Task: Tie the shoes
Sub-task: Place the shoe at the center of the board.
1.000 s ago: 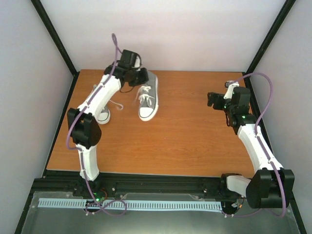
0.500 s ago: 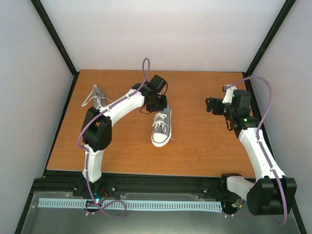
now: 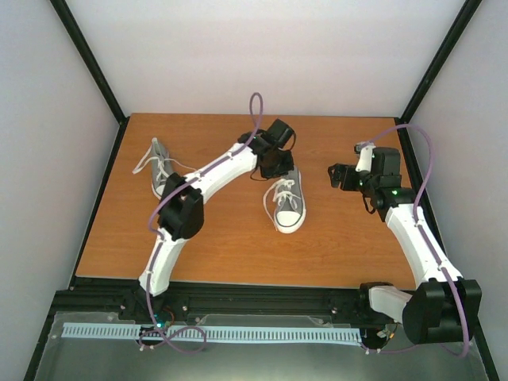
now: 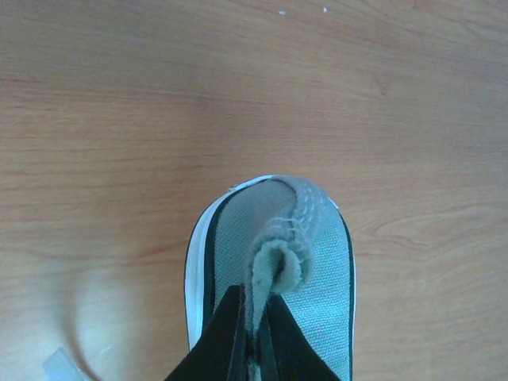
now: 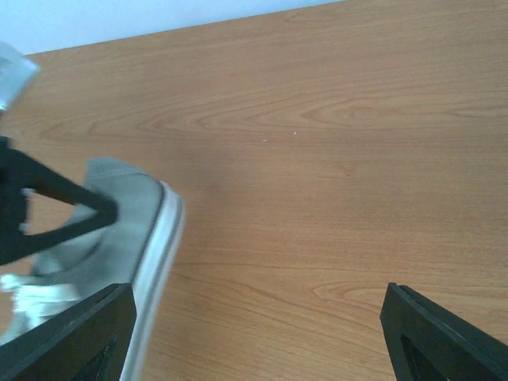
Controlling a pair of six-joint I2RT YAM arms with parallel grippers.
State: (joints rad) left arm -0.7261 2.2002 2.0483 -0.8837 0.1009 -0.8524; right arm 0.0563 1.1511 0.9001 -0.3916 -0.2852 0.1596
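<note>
Two small grey shoes with white toe caps and loose white laces lie on the wooden table [image 3: 230,246]. One shoe [image 3: 286,203] is at the centre, toe toward the near edge. My left gripper [image 3: 277,169] is shut on the folded grey cloth of its heel [image 4: 279,266], with that shoe [image 4: 321,278] below the fingers. The other shoe [image 3: 162,171] lies far left, untouched. To the right of the centre shoe my right gripper [image 3: 334,176] hovers open; its view has only bare wood between the fingers [image 5: 71,333], with the shoe's heel and white sole [image 5: 155,238] at the left.
Black frame posts and pale walls close in the table on three sides. A black rail with the arm bases runs along the near edge [image 3: 262,298]. Bare wood lies right of the centre shoe and along the front.
My left arm has swung right and nearer, dragging the shoe by its heel from the back middle to the table's centre. The right gripper has drifted a little left toward it.
</note>
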